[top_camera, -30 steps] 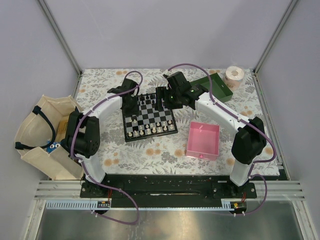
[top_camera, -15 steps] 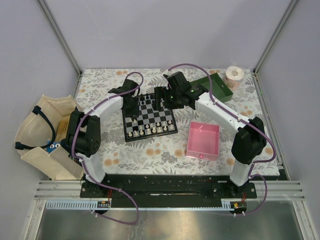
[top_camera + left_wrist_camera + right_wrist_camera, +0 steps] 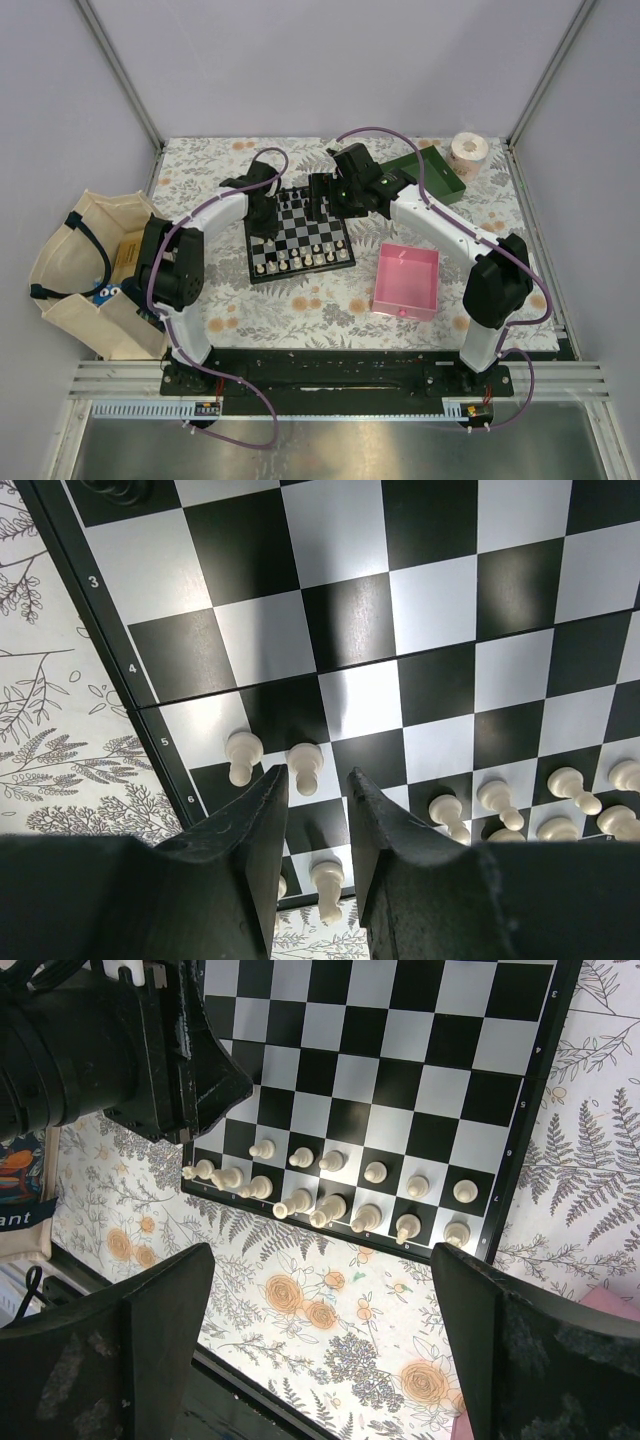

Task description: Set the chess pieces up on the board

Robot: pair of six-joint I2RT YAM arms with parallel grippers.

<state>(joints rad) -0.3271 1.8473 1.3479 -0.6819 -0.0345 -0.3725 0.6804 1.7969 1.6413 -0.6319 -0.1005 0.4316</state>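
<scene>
The board (image 3: 300, 232) lies mid-table, with cream-white chess pieces (image 3: 303, 258) in its two near rows and black ones (image 3: 291, 199) at its far side. My left gripper (image 3: 262, 212) hovers over the board's left part. In the left wrist view the board (image 3: 350, 630) fills the frame, and the gripper (image 3: 315, 780) shows a narrow gap with nothing in it, its tips beside a white pawn (image 3: 305, 768). My right gripper (image 3: 322, 197) hangs above the board's far middle. In its own view it (image 3: 322, 1255) gapes wide and empty over the white pieces (image 3: 375, 1171).
A pink tray (image 3: 406, 281) sits right of the board and a green tray (image 3: 430, 172) at the back right beside a tape roll (image 3: 468, 152). A cloth bag (image 3: 85, 270) hangs off the table's left edge.
The right gripper's jaws have spread wider. The left gripper's jaws have narrowed a little, and the left arm has shifted slightly over the board.
</scene>
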